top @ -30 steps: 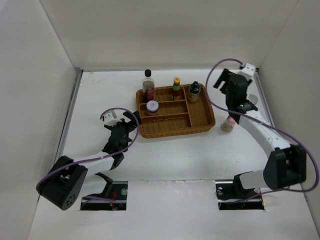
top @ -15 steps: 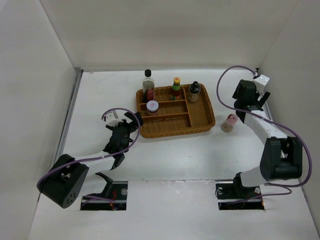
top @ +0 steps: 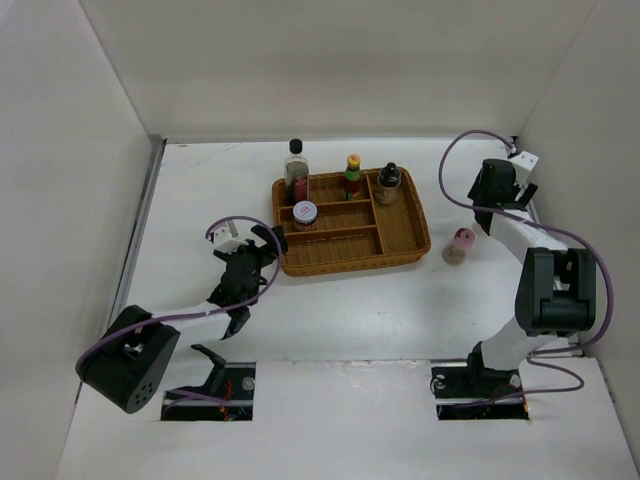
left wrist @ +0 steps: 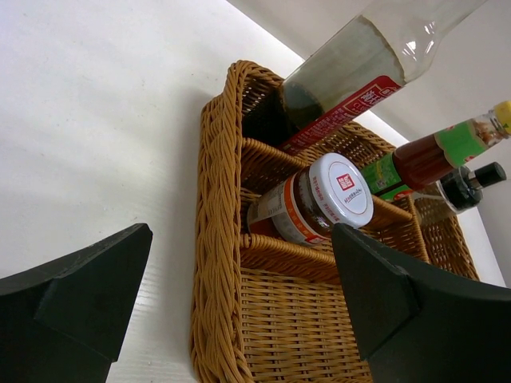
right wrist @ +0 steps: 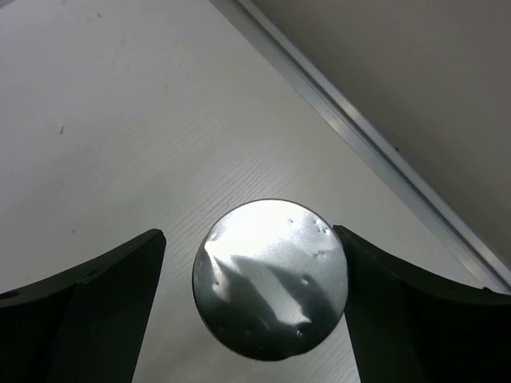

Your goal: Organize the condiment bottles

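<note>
- The right pincer [right wrist: 249, 255] hangs by the right edge of the surface [top: 350, 310], toward the far right corner. Its jaws are apart on either side of the silver-capped bottle [right wrist: 270, 279], seen from straight above the cap.
- The step in hand looks like the grasp of this bottle. The cap sits closer to the right jaw than the left, perhaps touching it. Centring first should keep the bottle from being shoved sideways as the jaws close.
- Gripping the body below the cap should hold better than the smooth metal top. How low the jaws stand I cannot tell.
- The metal rail [right wrist: 375, 148] runs close behind, so a straight lift seems safest.
- The pink-capped shaker [top: 460, 244] stands loose between the wicker tray [top: 350, 264] and the right edge, so the carry must clear it.
- In the tray stand the tall clear bottle [left wrist: 359, 72], white-lidded jar [left wrist: 307, 207], green sauce bottle [left wrist: 431, 155] and black-capped shaker [left wrist: 467, 182].
- The left pincer [left wrist: 239, 239] rests at the tray's left side, jaws apart and holding nothing.
</note>
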